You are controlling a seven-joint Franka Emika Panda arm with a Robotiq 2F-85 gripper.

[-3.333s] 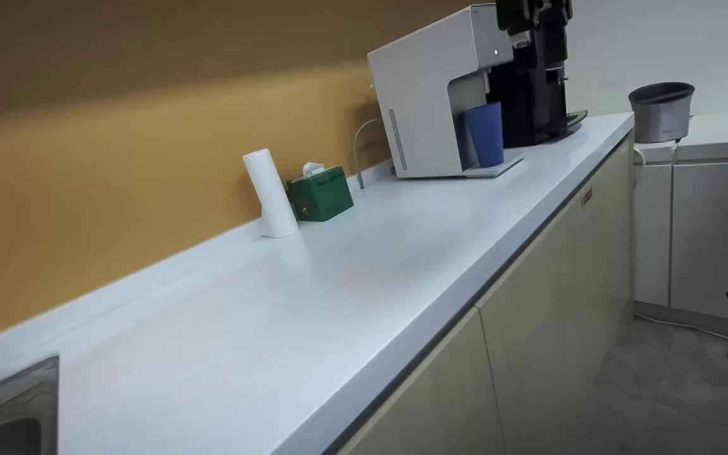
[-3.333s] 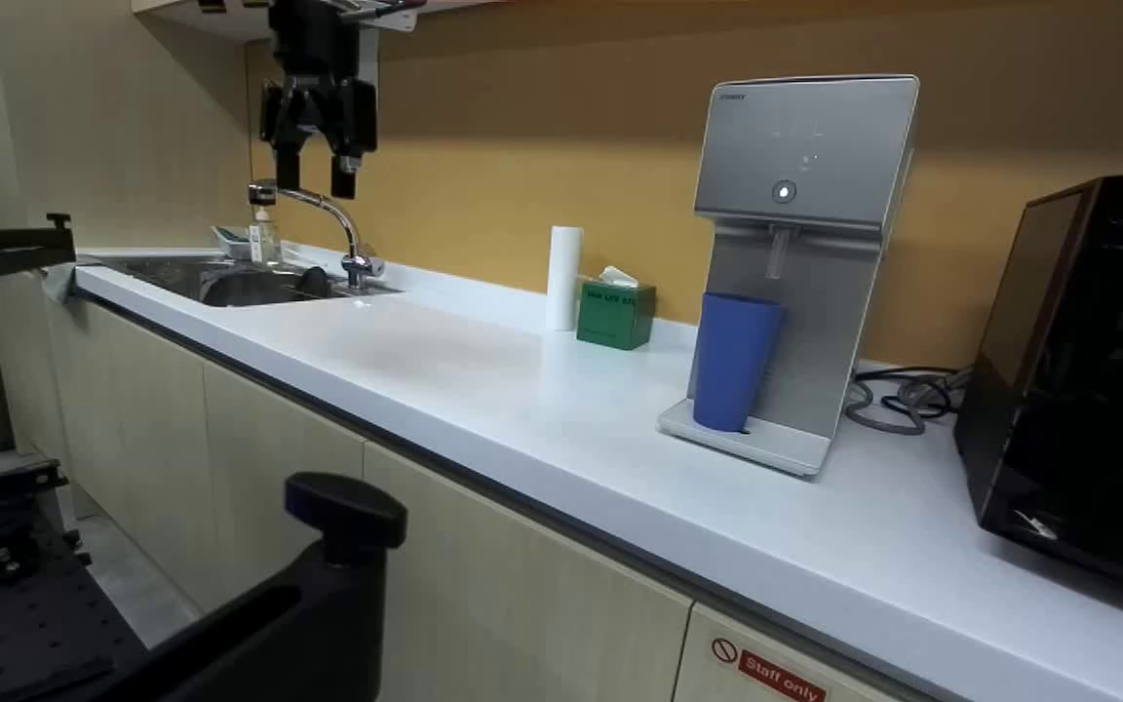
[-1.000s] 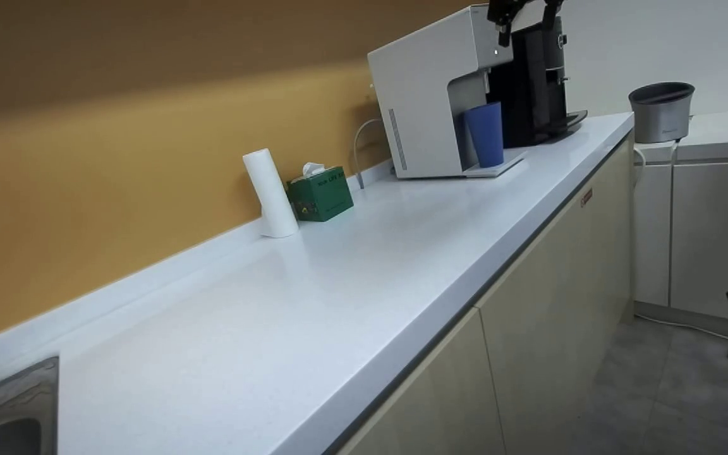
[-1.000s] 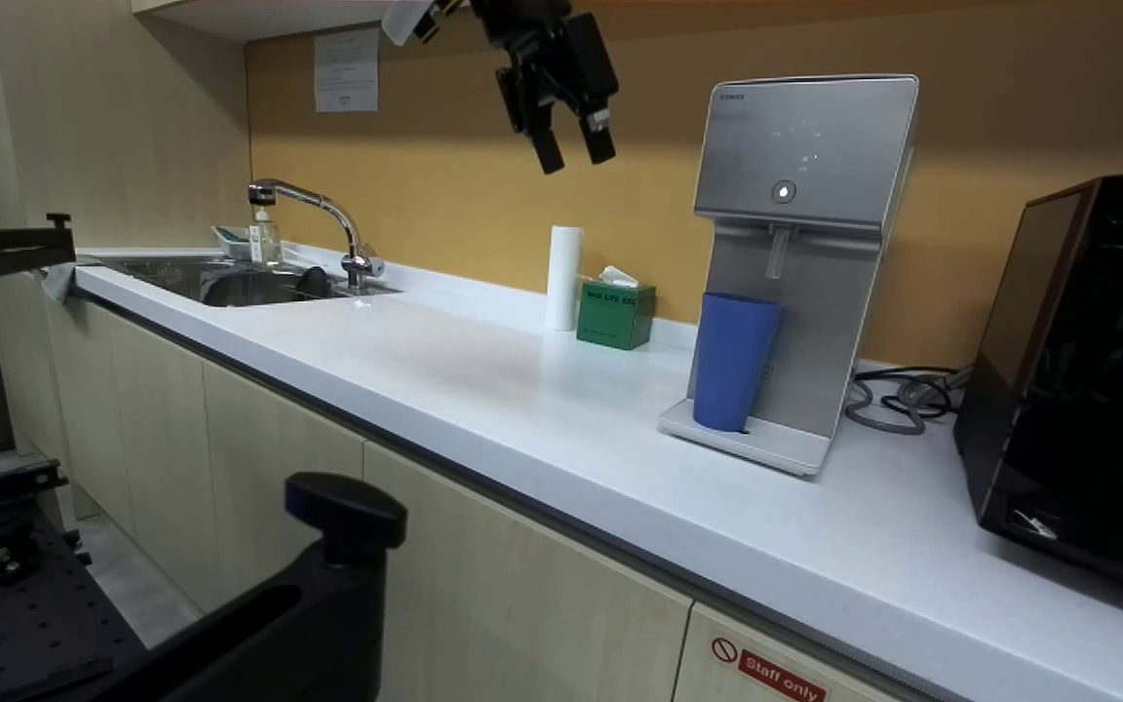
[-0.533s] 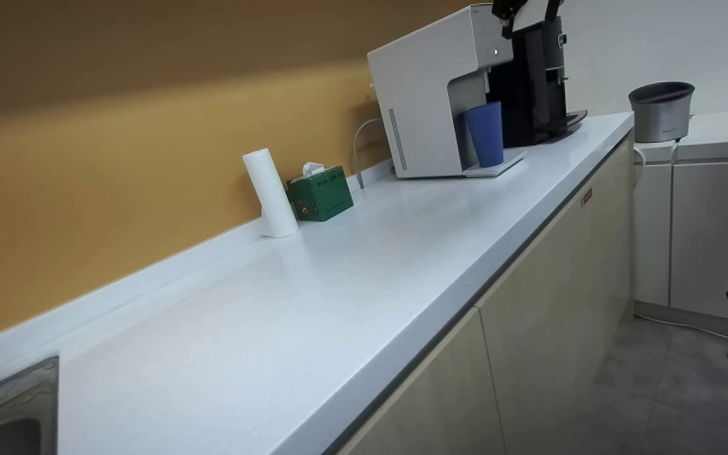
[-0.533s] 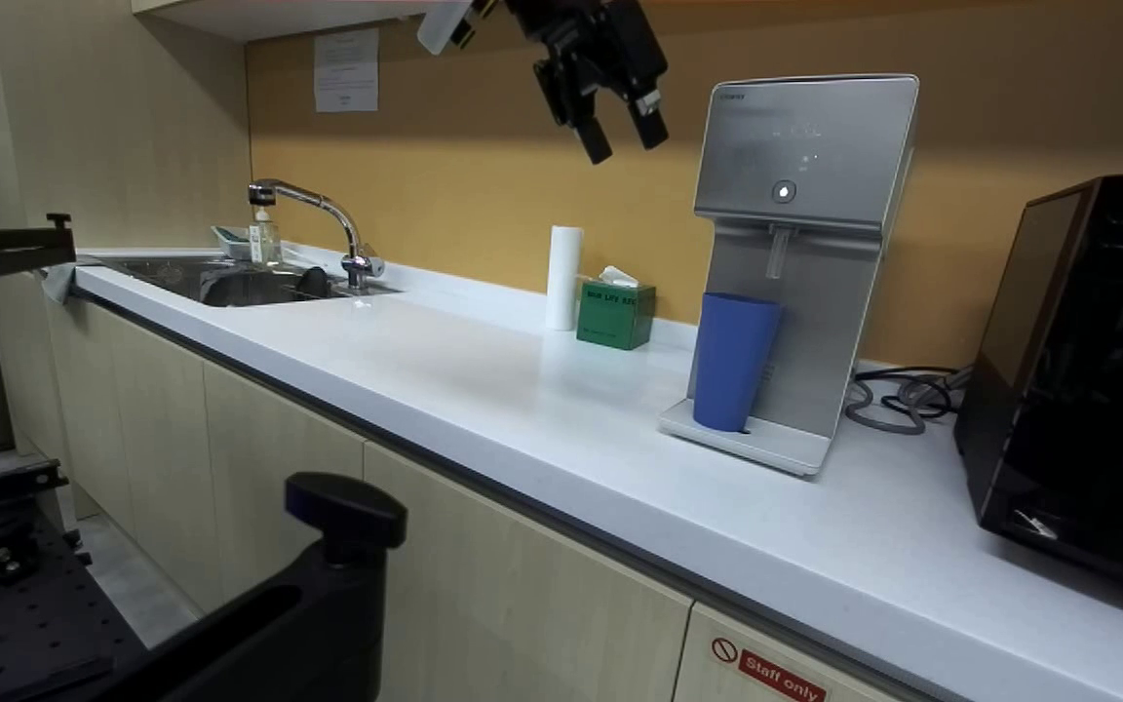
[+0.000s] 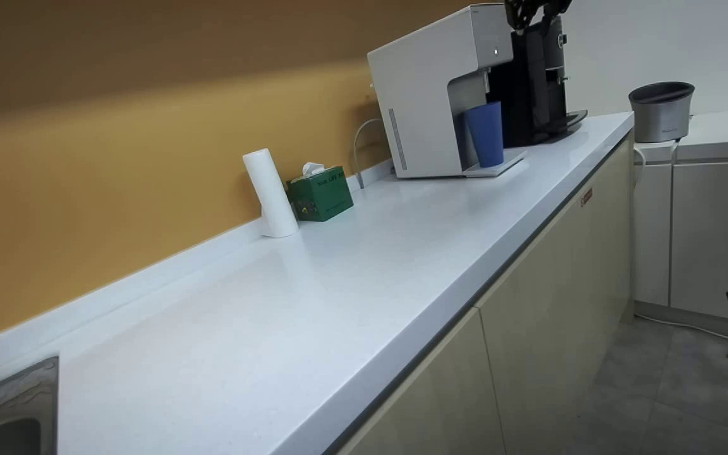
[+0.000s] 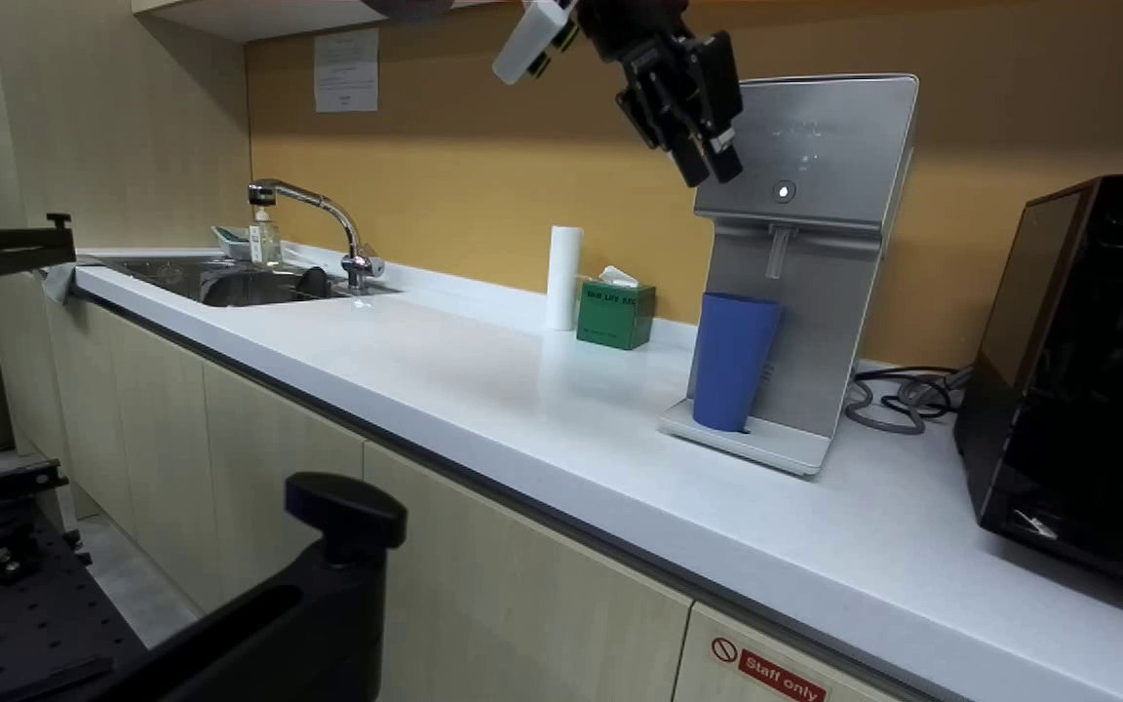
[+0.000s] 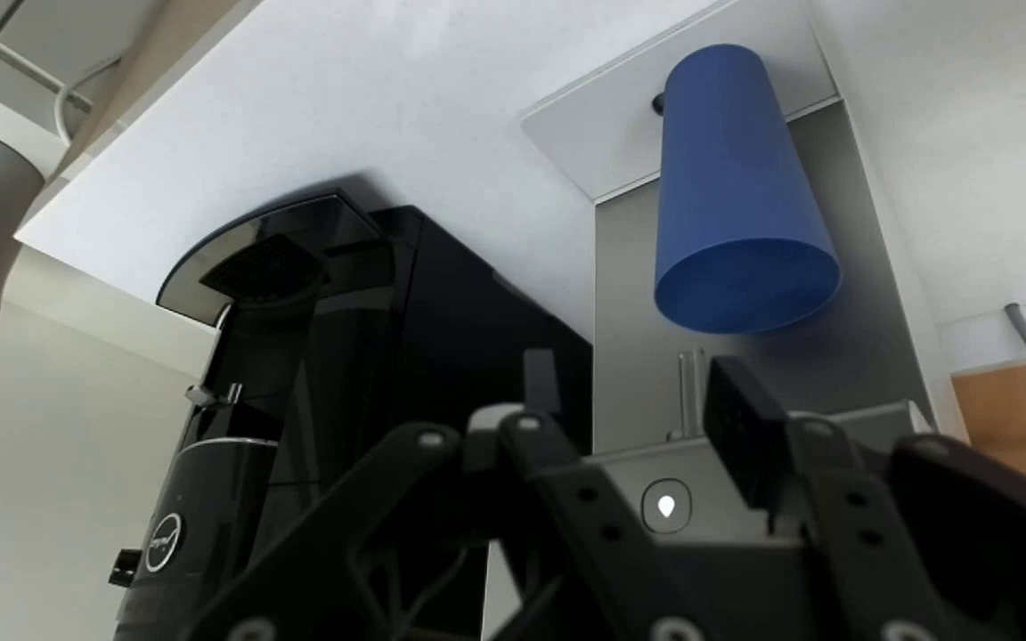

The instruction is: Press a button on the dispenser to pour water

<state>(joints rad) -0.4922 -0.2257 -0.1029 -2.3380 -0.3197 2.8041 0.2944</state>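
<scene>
Water dispenser [image 8: 810,278]: standing on the worktop [image 8: 484,361]; round, droplet-marked button [image 9: 666,507] on its front. My gripper [image 8: 711,168]: facing the dispenser's upper part, jaws parted, nothing held; I should narrow them, centre on the button, press straight in. Blue cup [image 8: 735,363]: upright on the dispenser's tray [image 8: 786,445]; contents not determinable.

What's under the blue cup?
The blue cup stands on the white base plate of the dispenser. In the wrist view, a dark spot shows beside its foot. Whatever lies directly beneath is covered by the cup; can't tell.
</scene>
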